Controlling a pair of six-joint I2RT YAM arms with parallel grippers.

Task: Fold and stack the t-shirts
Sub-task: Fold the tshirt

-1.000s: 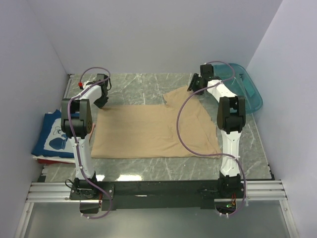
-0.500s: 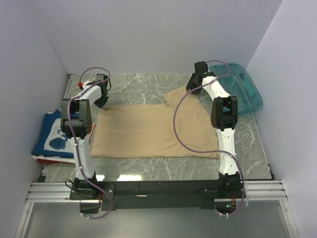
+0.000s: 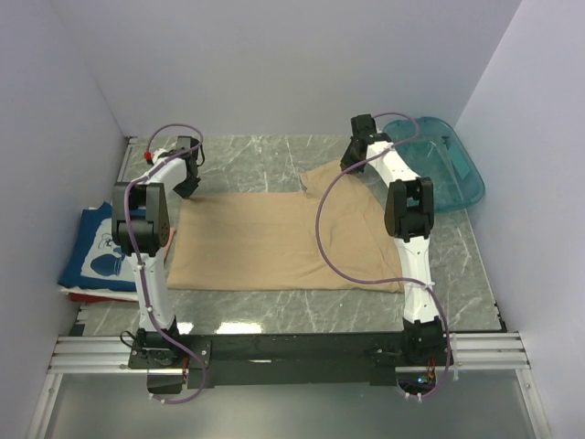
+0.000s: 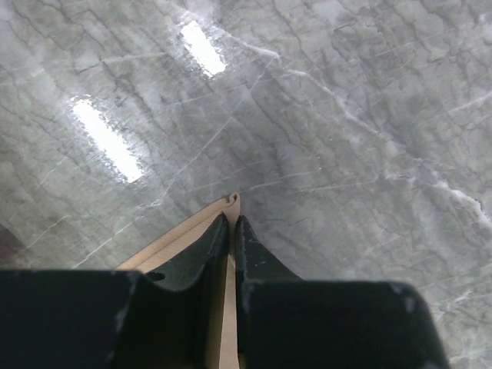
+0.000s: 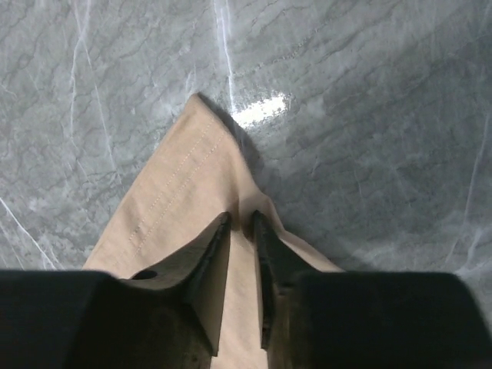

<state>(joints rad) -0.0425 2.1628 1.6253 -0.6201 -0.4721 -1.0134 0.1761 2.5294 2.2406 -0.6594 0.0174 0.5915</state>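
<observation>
grey marbled tabletop (image 3: 265,160), glossy, light glare showing in both wrist views. teal plastic tub (image 3: 452,174) at far right corner. aluminium rail (image 3: 302,345) along near edge.

The grey marbled worktop (image 3: 265,160) carries a tan shirt (image 3: 265,242) spread flat mid-surface, a tub (image 3: 452,174) at its far right, and a red shirt (image 3: 73,294) under a navy shirt (image 3: 96,249) at the left edge.

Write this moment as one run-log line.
stage: pre-fold grasp | tan t-shirt: spread flat | left gripper: shut on its far-left corner | right gripper: jaws narrow around far-right sleeve, grip unclear | navy t-shirt: stacked left
</observation>
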